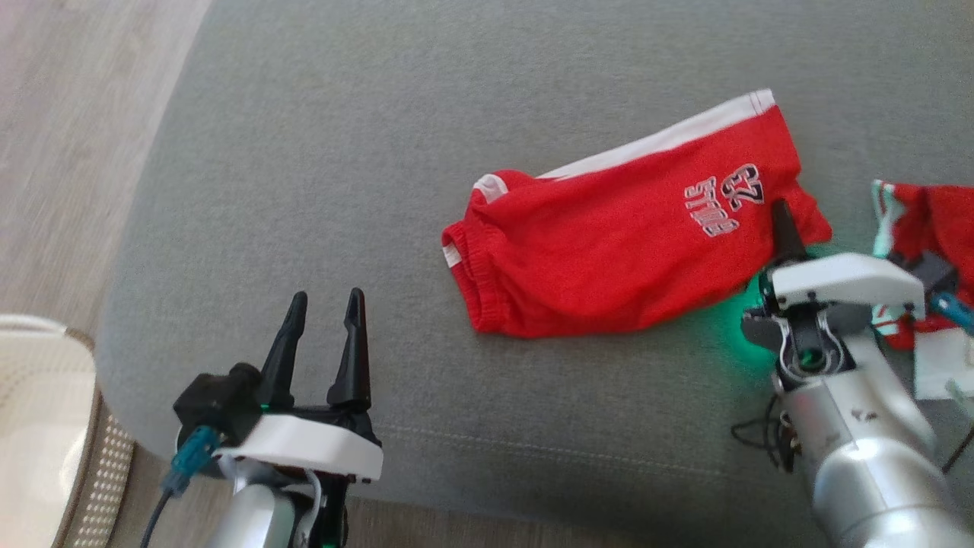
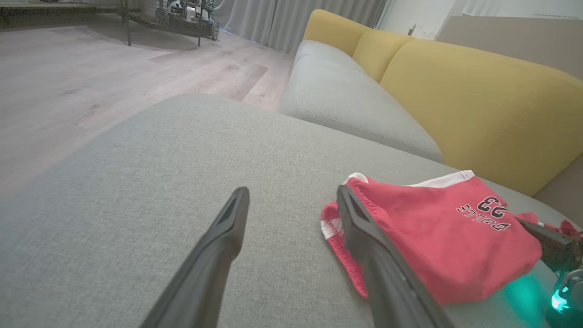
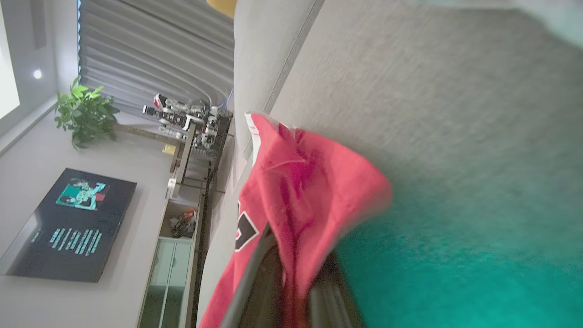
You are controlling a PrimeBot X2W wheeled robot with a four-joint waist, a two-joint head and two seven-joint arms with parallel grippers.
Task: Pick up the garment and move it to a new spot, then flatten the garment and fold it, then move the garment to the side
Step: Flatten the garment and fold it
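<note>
The garment (image 1: pixel 609 243), bright red with a white band and dark number and lettering, lies folded and rumpled on the grey cushion (image 1: pixel 342 152), right of centre. My right gripper (image 1: pixel 782 221) is at its right edge, below the lettering, shut on the cloth. In the right wrist view the red garment (image 3: pixel 309 182) is pinched between the gripper's (image 3: pixel 291 287) dark fingers and drapes over them. My left gripper (image 1: pixel 327 298) stands open and holds nothing near the cushion's front left edge, well left of the garment. In the left wrist view the garment (image 2: pixel 437 237) lies just right of that gripper's (image 2: pixel 292 191) fingers.
Another red cloth with red-and-white striped trim (image 1: pixel 928 221) lies at the far right, beside a white sheet (image 1: pixel 940 365). A pale woven basket (image 1: pixel 46 426) stands on the wood floor at lower left. Yellow backrests (image 2: pixel 478 100) rise behind the cushion.
</note>
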